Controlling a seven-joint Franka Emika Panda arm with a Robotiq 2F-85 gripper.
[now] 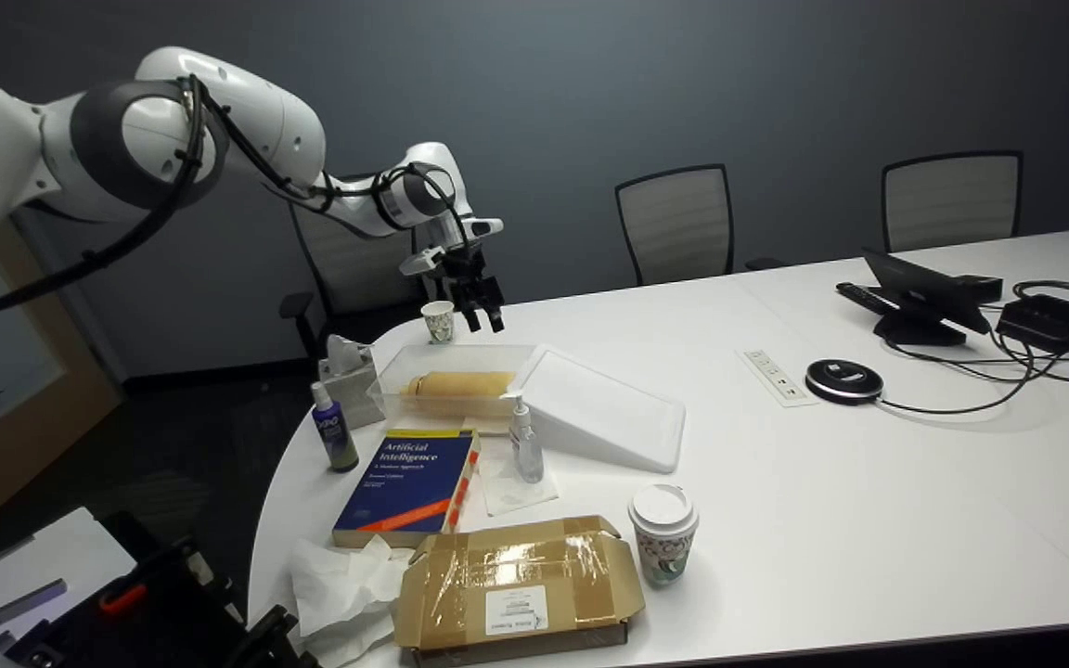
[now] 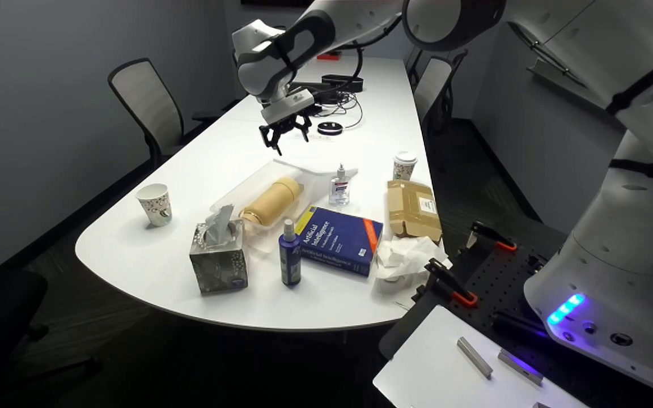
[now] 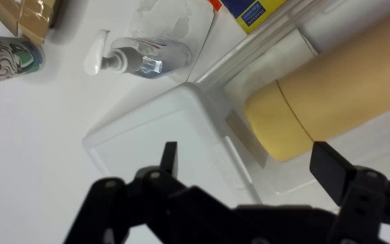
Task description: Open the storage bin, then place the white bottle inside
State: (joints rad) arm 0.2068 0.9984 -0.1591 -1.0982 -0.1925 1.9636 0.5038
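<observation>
Storage bin (image 1: 460, 408) stands uncovered, lid (image 1: 601, 408) aslant; removal seems due, so the spread, empty gripper (image 3: 247, 162) should fetch the tan bottle inside

Your translucent storage bin (image 1: 460, 360) lies open, inward from the rounded end of the tabletop (image 1: 822, 501), its whitish lid (image 1: 599, 408) sloping down from its inner end. You have the clear, white-pumped bottle (image 1: 526, 443) upright beside it, toward one long edge (image 2: 417, 130).

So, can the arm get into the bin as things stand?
Probably yes: the lid is off at one end, leaving most of the bin uncovered, and the gripper hangs open, higher up. The tan bottle lying inside may limit the room, though.
</observation>
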